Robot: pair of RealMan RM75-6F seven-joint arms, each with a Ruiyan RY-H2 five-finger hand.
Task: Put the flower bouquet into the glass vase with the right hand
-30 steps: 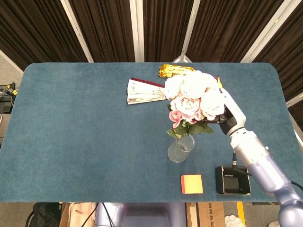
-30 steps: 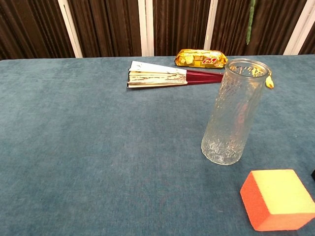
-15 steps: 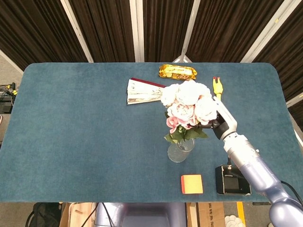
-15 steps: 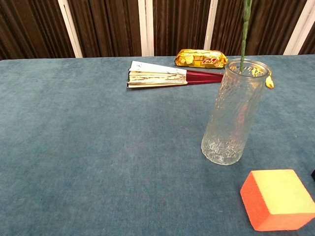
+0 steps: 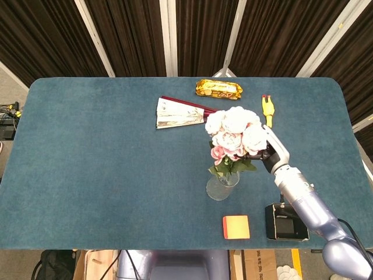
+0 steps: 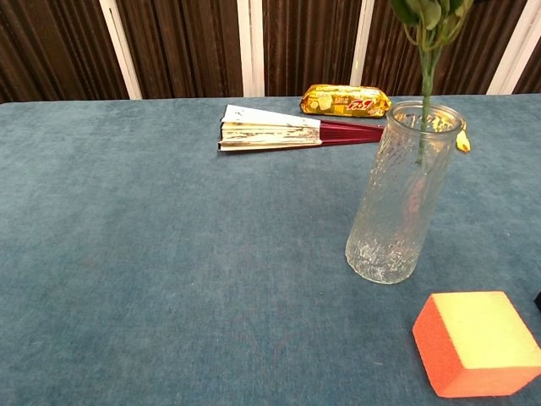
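A bouquet (image 5: pixel 235 135) of white and pink flowers with green leaves hangs over the glass vase (image 5: pixel 221 185). My right hand (image 5: pixel 269 153) grips the bouquet from the right, mostly hidden behind the blooms. In the chest view the green stem (image 6: pixel 425 80) passes through the mouth of the textured glass vase (image 6: pixel 401 199) and reaches partway down inside it; leaves show at the top edge. The vase stands upright on the blue table (image 5: pixel 99 151). My left hand appears in neither view.
A folded fan (image 5: pixel 178 112) and a gold snack packet (image 5: pixel 218 88) lie behind the vase. A small yellow toy (image 5: pixel 267 108) lies at the back right. An orange block (image 5: pixel 235 227) and a black box (image 5: pixel 286 221) sit near the front edge.
The bouquet has come down: its stem, just at the vase's mouth half a second ago, now reaches inside. My right hand has lowered with it.
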